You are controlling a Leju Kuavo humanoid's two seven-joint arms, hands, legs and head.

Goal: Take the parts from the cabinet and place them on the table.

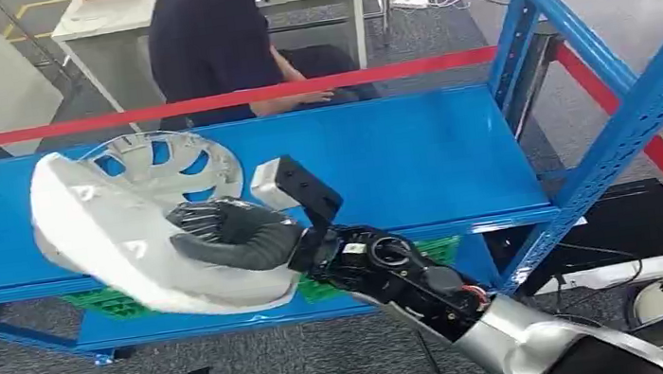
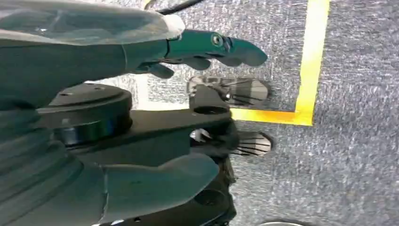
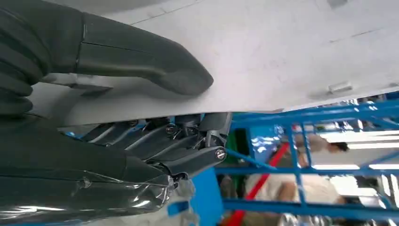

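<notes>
Silver-sleeved and dark at the wrist, the robot's right hand (image 1: pixel 229 236) reaches in from below and clamps a large pale grey moulded plastic cover (image 1: pixel 114 237): the thick grey thumb (image 3: pixel 141 59) presses one face and the darker fingers (image 3: pixel 188 141) curl under the opposite face, so the panel's edge sits pinched between them. That cover is the biggest thing in reach, tilted, and overhanging the front lip of the blue steel cabinet shelf (image 1: pixel 419 152). Since the grip sits at one edge, I judge the wide panel could lever down and slip from between thumb and fingers if swung quickly.

Just beyond the fingers lies a silver spoked plastic wheel trim (image 1: pixel 167 164), partly under the cover; dragging the cover sideways could catch it and pull it off the shelf. On the wrist sits a small white block (image 1: pixel 268 180), which is part of the wrist mount.

Hanging over grey carpet, the left hand (image 2: pixel 141 89) holds nothing, fingers apart.
</notes>
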